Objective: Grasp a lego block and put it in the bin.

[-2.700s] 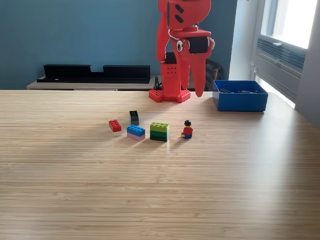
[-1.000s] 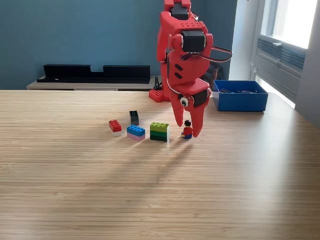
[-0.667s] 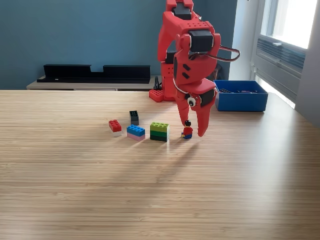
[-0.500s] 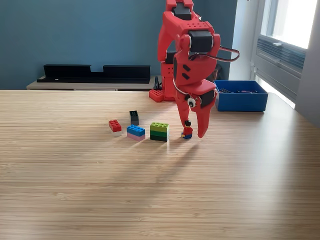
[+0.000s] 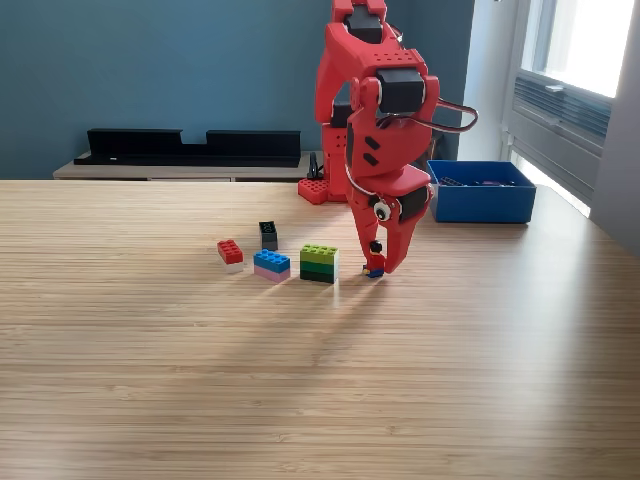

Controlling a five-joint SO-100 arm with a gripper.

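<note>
The bin [image 5: 480, 193] sits on a striped wooden table [image 5: 300, 380]; end effector [image 5: 378, 262] grips a minifigure [image 5: 375, 259].

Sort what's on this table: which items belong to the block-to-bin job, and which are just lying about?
In the job:
gripper, down around the minifigure, grip unclear
green block
blue-and-pink block
red-and-white block
dark block
blue bin

Lying about:
black trays on the rear shelf

Office: wooden table [image 5: 300, 380], window [image 5: 590, 40].
</note>
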